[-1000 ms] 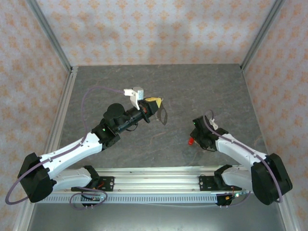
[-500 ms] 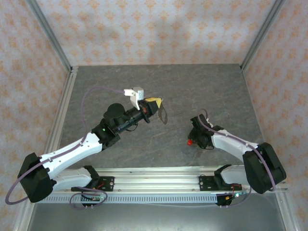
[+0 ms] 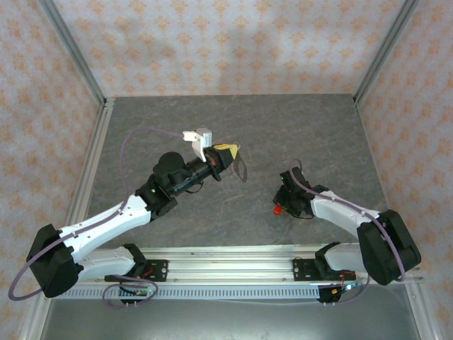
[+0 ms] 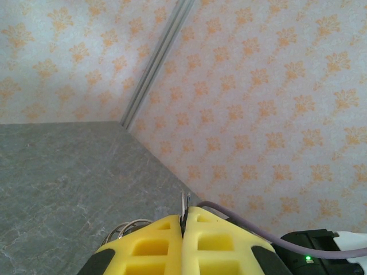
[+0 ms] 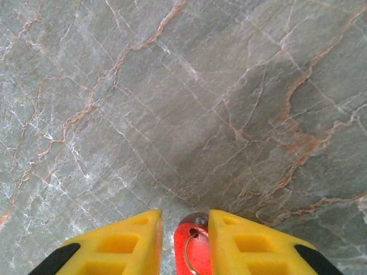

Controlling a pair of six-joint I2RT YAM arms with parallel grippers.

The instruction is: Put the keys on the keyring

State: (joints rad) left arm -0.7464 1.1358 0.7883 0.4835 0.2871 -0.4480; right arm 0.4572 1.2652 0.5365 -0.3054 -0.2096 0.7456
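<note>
Though tiny from above, key wire-looped, inside parted right gripper

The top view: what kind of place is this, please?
Probably a robot test cell: the left arm and right arm bolted to an aluminium rail, a grey marbled tabletop, and patterned wall panels in metal framing.

Left gripper: left of table centre, raised off the surface, tip toward the far right corner. Keyring hangs at that tip, pinched between the closed fingers.

Right gripper: right of centre, nearer the front edge, well apart from the keyring. Key lies between its parted fingers, against one, apparently resting on the table.
</note>
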